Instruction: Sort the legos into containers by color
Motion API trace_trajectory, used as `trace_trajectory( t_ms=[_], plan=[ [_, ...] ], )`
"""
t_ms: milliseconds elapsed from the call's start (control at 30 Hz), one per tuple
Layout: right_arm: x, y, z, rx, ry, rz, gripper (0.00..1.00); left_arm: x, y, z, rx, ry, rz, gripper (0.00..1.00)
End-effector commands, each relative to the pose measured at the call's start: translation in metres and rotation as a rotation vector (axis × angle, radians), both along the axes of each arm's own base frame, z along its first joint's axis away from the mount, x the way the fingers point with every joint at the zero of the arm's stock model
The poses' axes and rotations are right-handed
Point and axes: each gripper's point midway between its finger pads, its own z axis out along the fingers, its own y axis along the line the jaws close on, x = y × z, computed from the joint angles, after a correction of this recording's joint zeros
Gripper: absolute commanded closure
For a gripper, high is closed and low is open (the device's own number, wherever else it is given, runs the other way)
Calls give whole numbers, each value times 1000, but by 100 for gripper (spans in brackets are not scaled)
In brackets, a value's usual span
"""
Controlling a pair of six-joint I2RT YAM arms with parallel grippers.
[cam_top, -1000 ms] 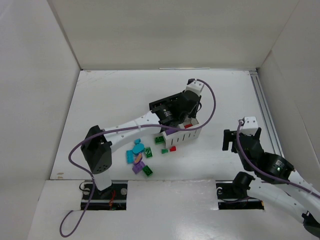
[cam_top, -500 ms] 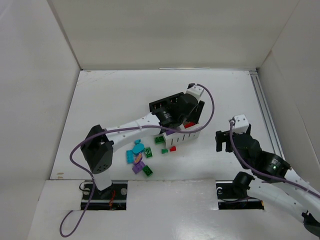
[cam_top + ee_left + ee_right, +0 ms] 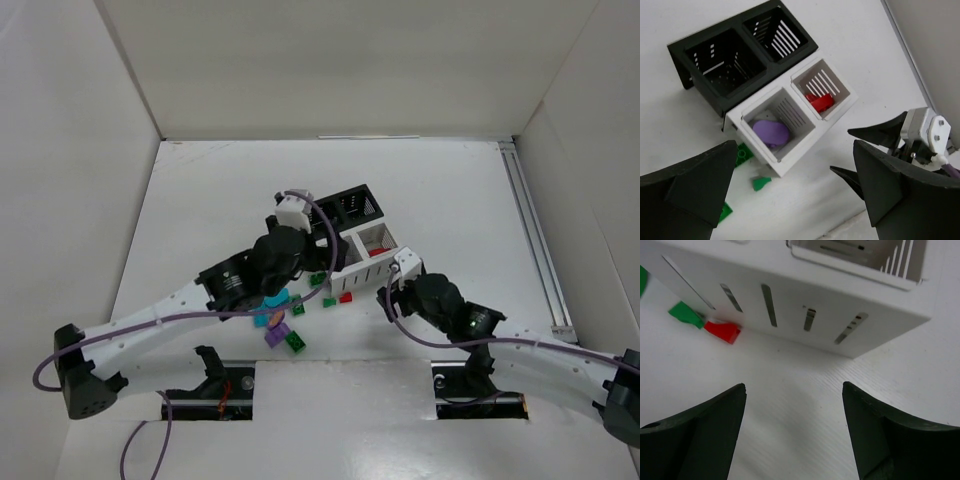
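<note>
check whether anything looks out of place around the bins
Nothing is damaged or tipped. The white bin and black bin sit skewed to the edges of the table. A red brick and a green brick lie loose against the white bin's outer wall, outside any cell. Both black cells look empty.

White bin (image 3: 790, 162) — purple lego (image 3: 771, 133) (next cell: red lego (image 3: 820, 101)).

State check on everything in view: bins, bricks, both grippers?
black bin: upright, both cells empty
white bin: upright, one brick in each cell
purple brick: in one white bin cell
red brick: in the other white bin cell
loose bricks: unsorted on the table by the white bin
left gripper: open, empty, above the bins
right gripper: open, empty, low beside the white bin
</note>
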Motion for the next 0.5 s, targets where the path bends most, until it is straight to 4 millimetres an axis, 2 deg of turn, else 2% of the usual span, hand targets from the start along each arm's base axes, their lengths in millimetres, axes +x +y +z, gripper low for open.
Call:
trace_trajectory(
  t_ms=[0, 33, 67, 100, 200, 233, 267, 300, 333, 467],
  plan=[
    [15, 38, 50, 248, -130, 8, 18, -17, 15, -28, -44, 98, 68, 0],
    [17, 40, 51, 264, -132, -13, 19, -19, 21, -26, -50, 106, 84, 0],
    [14, 48, 52, 295, -136, -3, 19, -20, 23, -35, -38, 125, 92, 0],
    [13, 51, 36, 280, -103, -9, 19, -22, 26, -34, -47, 133, 98, 0],
    [7, 61, 18, 273, -56, -50, 23, -30, 32, -41, -47, 163, 105, 0],
    [5, 66, 5, 257, -14, -68, 24, -30, 32, -41, -47, 163, 105, 0],
    [5, 63, -3, 236, -12, -110, 24, -33, 37, -40, -52, 160, 105, 0],
    [0, 72, -4, 233, -10, -101, 24, -34, 38, -37, -72, 160, 108, 0],
    [-1, 76, -16, 215, 17, -129, 24, -35, 40, -38, -80, 163, 112, 0],
    [0, 81, -39, 205, 70, -212, 24, -40, 48, -42, -100, 165, 116, 0]
  ],
)
